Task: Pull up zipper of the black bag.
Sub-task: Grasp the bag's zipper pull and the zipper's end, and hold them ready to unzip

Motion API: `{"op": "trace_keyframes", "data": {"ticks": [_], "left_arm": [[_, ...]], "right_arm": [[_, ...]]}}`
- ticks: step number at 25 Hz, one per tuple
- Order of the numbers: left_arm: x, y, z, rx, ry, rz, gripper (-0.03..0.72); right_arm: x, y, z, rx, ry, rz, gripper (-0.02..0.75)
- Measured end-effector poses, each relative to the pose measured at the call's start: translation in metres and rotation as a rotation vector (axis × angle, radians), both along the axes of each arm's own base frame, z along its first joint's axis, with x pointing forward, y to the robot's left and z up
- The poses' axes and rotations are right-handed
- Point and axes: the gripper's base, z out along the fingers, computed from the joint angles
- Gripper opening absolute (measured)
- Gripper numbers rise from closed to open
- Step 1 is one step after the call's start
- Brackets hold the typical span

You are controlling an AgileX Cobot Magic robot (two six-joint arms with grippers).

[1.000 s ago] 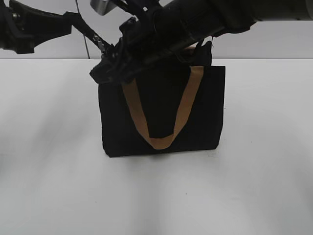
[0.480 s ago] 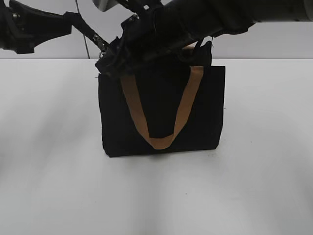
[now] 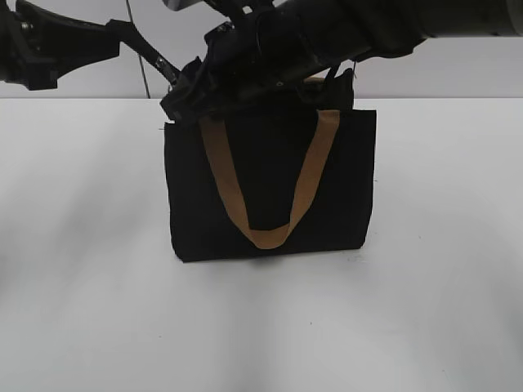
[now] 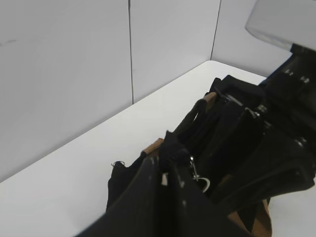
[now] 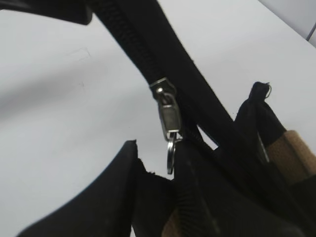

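The black bag stands upright on the white table, one tan handle hanging down its front. My left gripper is up and to the left of the bag's top left corner. In the left wrist view it is shut on the loose end of the zipper strip, with the silver pull tab just beside it. My right gripper reaches across from the upper right to the same corner. In the right wrist view the zipper runs diagonally, and its tab ring hangs at my right jaws, which are still part open around it.
The white table extends all round the bag. A grey wall with a vertical seam stands behind it. My right arm spans the top of the exterior view above the bag.
My right gripper has moved only a little at the bag's top left corner. The left arm has barely moved.
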Motion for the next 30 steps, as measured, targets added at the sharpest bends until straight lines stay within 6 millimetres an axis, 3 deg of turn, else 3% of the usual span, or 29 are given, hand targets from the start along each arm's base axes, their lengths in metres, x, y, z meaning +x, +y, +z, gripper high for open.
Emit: {"op": "trace_keyframes", "data": {"ticks": [4,11,20,30], "left_arm": [[0.0,0.0,0.0,0.0,0.0,0.0,0.019],[-0.003,0.0,0.005,-0.001,-0.018,0.0,0.019],[-0.003,0.0,0.005,0.002,-0.018,-0.001,0.019],[-0.002,0.002,0.003,0.02,-0.016,0.016,0.019]], "right_arm": [[0.0,0.0,-0.001,0.006,0.014,-0.01,0.205],[0.001,0.0,-0.003,0.008,0.025,-0.019,0.006],[-0.002,-0.002,-0.003,-0.018,0.053,-0.013,-0.001],[-0.005,-0.021,0.014,-0.057,0.101,-0.064,-0.001]]}}
